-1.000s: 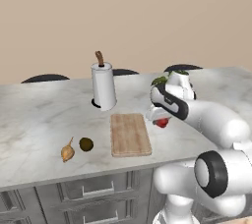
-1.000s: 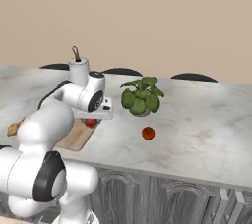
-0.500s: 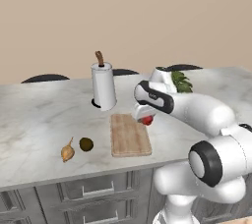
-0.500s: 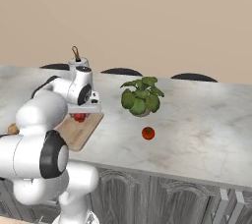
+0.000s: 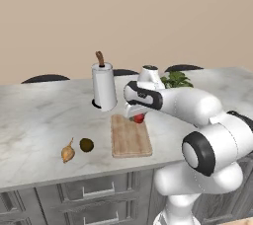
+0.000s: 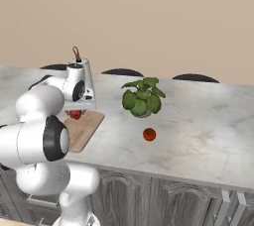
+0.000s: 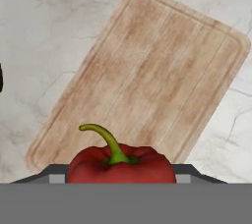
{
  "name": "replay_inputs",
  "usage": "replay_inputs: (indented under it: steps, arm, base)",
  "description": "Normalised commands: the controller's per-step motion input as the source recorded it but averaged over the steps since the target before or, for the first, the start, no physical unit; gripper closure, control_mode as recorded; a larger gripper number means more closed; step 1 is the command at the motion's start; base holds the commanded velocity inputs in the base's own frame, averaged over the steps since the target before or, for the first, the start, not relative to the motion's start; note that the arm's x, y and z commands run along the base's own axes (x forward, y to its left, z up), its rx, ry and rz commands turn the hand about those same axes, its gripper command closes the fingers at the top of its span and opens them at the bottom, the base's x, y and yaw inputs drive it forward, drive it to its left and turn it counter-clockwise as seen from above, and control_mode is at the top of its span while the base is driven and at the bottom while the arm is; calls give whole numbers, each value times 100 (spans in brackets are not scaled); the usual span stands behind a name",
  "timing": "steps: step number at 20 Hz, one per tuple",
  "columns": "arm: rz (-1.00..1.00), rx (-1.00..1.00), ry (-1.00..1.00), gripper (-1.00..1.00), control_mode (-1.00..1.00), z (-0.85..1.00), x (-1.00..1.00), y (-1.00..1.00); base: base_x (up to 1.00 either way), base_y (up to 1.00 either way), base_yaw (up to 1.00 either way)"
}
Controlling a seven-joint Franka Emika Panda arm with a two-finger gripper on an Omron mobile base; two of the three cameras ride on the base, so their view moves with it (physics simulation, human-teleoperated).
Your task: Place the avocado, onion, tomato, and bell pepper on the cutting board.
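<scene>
Pepper (image 7: 121, 164) (red, green stem up) sits clamped in the gripper (image 5: 138, 117), held above the far end of the board (image 5: 130, 135). Onion (image 5: 67, 153) and avocado (image 5: 86, 144) lie side by side on the counter (image 5: 39, 120) left of the board. Tomato (image 6: 149, 134) rests by the plant (image 6: 143, 96), well apart from the board.

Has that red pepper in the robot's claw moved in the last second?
Yes. The bell pepper, held by the gripper, travelled left from the counter beside the cutting board to above its far end.
</scene>
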Motion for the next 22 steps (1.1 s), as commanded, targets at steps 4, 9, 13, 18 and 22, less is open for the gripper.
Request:
replay_inputs:
  steps: [4, 9, 13, 18, 22]
  arm:
    - [0, -2, -1, 100, -100, -2, 24, 22]
    - [0, 0, -6, 100, -100, -13, 24, 8]
    - [0, 0, -10, 100, -100, -30, 18, 1]
    - [0, -1, -8, 100, -100, -40, 22, 6]
    - [0, 0, -2, 100, -100, -28, 29, 18]
  base:
    - [0, 0, 0]
    - [0, 0, 0]
    - [0, 0, 0]
    - [0, 0, 0]
    - [0, 0, 0]
